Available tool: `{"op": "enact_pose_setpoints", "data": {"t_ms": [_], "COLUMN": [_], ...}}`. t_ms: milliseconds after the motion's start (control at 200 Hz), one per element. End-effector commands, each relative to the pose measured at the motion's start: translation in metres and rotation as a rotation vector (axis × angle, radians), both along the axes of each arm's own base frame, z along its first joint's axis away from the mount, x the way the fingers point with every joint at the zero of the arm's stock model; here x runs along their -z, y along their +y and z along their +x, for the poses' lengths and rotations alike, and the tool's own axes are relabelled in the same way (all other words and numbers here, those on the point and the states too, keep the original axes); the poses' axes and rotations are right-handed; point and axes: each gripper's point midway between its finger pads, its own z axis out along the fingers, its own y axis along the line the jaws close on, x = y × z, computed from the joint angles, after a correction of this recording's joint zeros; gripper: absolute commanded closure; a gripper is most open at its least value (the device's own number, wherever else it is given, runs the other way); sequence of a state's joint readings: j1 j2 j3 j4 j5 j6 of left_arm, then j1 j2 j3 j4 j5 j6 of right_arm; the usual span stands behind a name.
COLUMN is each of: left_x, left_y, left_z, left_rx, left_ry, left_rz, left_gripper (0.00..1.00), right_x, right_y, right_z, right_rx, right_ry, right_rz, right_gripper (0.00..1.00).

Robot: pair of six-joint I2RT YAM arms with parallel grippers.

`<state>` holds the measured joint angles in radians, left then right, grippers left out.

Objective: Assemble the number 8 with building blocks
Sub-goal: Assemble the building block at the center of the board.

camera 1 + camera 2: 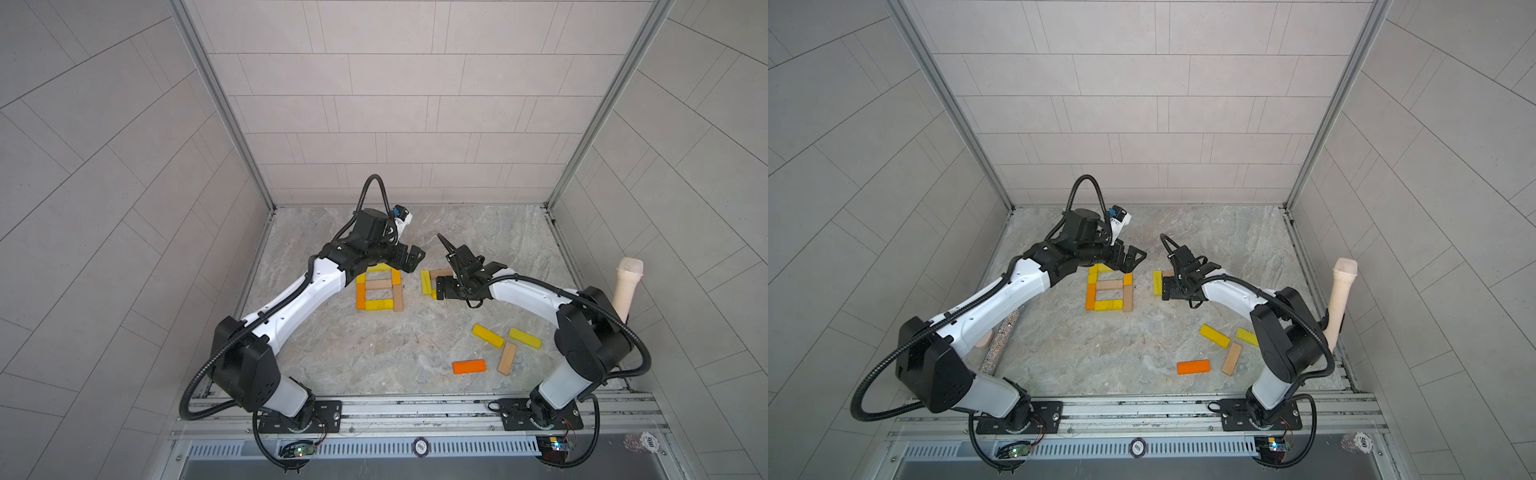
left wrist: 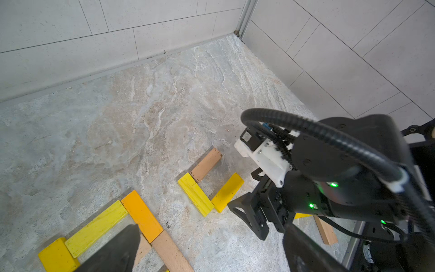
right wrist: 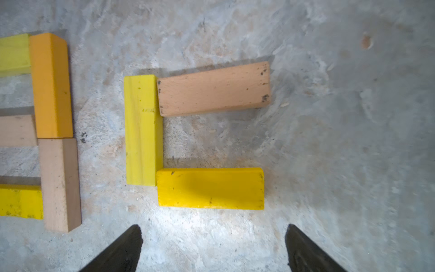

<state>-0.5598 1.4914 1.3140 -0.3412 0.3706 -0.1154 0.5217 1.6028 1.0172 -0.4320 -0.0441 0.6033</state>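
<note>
A number 8 (image 1: 379,284) of yellow, orange and tan bars lies flat mid-table, its top bar partly under my left arm. My left gripper (image 1: 412,258) hovers open and empty just right of its top corner. Right of the figure, three building blocks form a C: an upright yellow bar (image 3: 143,129), a tan bar (image 3: 214,88) and a yellow bar (image 3: 210,188). My right gripper (image 3: 214,235) hangs open above the table beside that lower yellow bar, holding nothing. In both top views it covers part of the C (image 1: 426,282).
Several loose blocks lie front right: two yellow (image 1: 487,336) (image 1: 525,338), a tan (image 1: 507,358) and an orange (image 1: 469,367). A cream microphone-shaped cylinder (image 1: 625,286) leans at the right wall. A glittery cylinder (image 1: 1000,340) lies under my left arm. Walls close in three sides.
</note>
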Motion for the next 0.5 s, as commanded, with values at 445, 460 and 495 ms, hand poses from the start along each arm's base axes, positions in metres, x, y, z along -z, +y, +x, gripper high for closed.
{"op": "enact_pose_setpoints", "data": {"t_ms": [445, 460, 495], "left_x": [-0.021, -0.021, -0.020], "left_y": [-0.002, -0.002, -0.001], "left_z": [-0.008, -0.008, -0.009], "left_rx": [0.025, 0.025, 0.025], "left_ry": [-0.055, -0.055, -0.054], "left_rz": [-0.037, -0.036, -0.035], "left_gripper": [0.00, 0.00, 0.00], "right_x": [0.008, 0.010, 0.014], "right_y": [-0.079, -0.081, -0.086], "right_z": [-0.101, -0.103, -0.107], "right_rx": [0.070, 0.077, 0.093], "right_ry": [0.013, 0.018, 0.025], "right_rz": [-0.153, -0.160, -0.171], "right_gripper": [0.08, 0.08, 0.08]}}
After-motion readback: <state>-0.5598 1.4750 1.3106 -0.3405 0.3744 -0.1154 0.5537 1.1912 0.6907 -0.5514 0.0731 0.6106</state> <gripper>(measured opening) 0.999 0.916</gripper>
